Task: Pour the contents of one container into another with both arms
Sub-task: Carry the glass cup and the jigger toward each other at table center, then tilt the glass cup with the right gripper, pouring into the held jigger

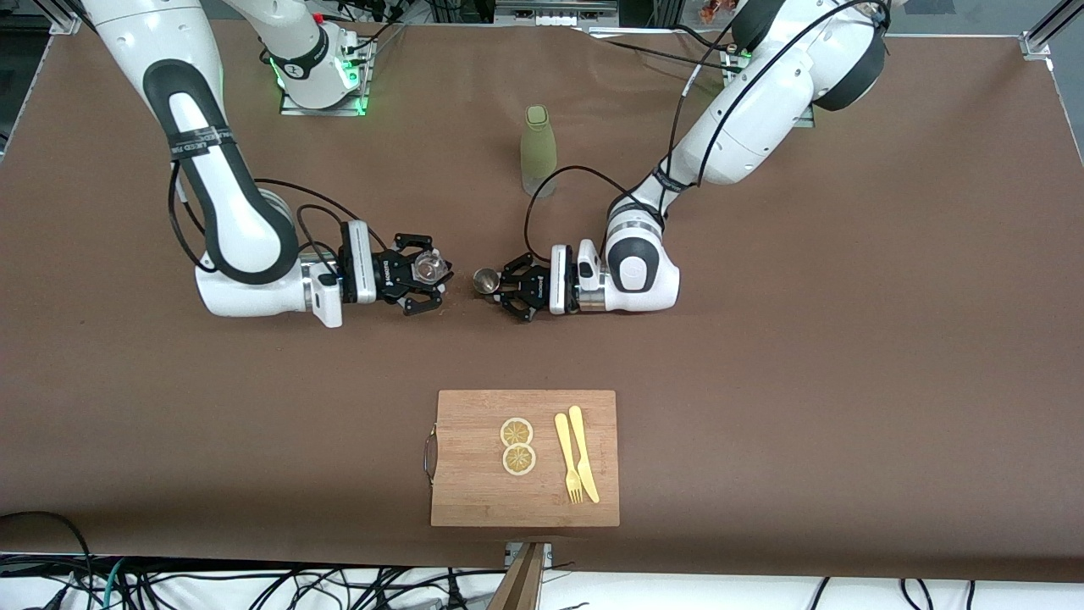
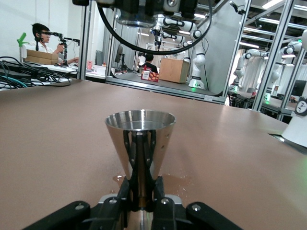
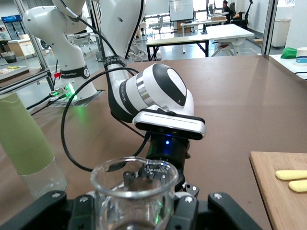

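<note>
Left end effector (image 1: 508, 292) grips upright steel cup (image 1: 485, 280).

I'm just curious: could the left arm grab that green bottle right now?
Probably not as things stand. The green bottle stands free on the table with nothing around it, but the left gripper is shut on a metal cup, so it would likely need to set that down first.

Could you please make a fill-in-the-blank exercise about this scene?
1. The left gripper holds a ____ cup.
2. The right gripper is shut on a clear ____.
3. The lemon slices, fork and knife lie on the ____.
4. The green bottle stands ____.

Missing words: metal; beaker; board; upright
</note>
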Controlling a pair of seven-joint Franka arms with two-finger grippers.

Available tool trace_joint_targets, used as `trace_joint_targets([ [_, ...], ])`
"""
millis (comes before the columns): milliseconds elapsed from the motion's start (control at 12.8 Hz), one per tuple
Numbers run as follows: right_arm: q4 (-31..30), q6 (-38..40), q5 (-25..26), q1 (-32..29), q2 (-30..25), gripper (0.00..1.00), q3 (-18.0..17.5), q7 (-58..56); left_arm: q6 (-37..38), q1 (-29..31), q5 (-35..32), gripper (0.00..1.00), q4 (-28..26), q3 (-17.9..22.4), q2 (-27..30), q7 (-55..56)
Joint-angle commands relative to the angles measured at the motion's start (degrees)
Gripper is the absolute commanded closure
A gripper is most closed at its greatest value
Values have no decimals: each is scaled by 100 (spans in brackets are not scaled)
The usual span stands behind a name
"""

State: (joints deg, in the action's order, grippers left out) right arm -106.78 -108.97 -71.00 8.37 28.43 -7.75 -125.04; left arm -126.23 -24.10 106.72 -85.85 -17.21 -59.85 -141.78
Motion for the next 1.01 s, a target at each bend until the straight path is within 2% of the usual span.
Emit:
trace_joint_targets([
  [0,-299,-256,-20,190,-259,85,19,120,-139,-148,279,100,209,42,-70,-193],
  [468,-527,-897,-2,516,-381,85,28,445,-139,-148,244,100,200,51,9,-140],
  [624,-563,-977,225,569,-539,85,28,865,-139,-148,244,100,200,42,9,-122],
  [936,-537,-1170,1051,674,-795,85,28,1824,-130,-148,227,100,200,42,35,-113],
])
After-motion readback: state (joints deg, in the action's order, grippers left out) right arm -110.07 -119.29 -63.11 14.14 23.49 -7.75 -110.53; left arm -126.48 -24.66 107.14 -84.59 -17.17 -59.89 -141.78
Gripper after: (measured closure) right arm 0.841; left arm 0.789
